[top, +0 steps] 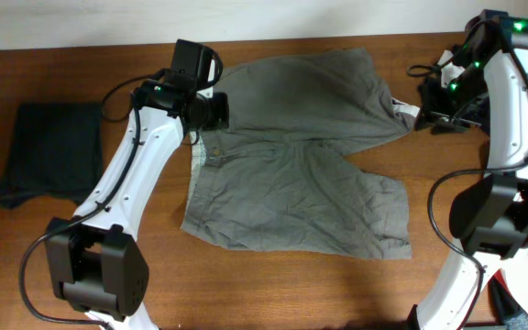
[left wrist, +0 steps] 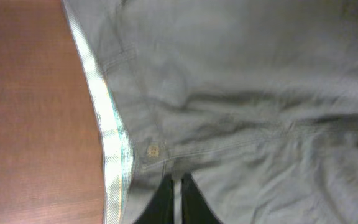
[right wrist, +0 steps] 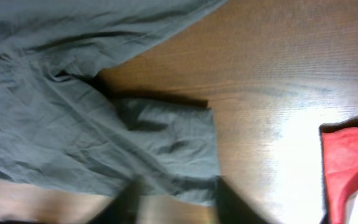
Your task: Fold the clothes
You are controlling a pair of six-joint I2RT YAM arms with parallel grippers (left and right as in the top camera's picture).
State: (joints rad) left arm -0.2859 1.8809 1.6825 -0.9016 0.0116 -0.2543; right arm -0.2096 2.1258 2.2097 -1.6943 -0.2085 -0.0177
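The grey-khaki trousers (top: 291, 174) lie spread on the wooden table, waistband to the left and legs to the right. My left gripper (top: 214, 112) is at the waistband. In the left wrist view its fingers (left wrist: 176, 199) are closed together in the air above the fabric (left wrist: 260, 81) just below the button (left wrist: 153, 150), beside the pale waistband lining (left wrist: 114, 143). My right gripper (top: 424, 115) is at the end of the upper leg. In the right wrist view its fingers (right wrist: 179, 202) are blurred and spread wide, with the leg hem (right wrist: 166, 149) between them.
A folded black garment (top: 49, 151) lies at the table's left side. A red cloth (top: 521, 316) lies at the front right edge and also shows in the right wrist view (right wrist: 350, 168). Bare wood (right wrist: 272, 81) lies right of the trouser legs.
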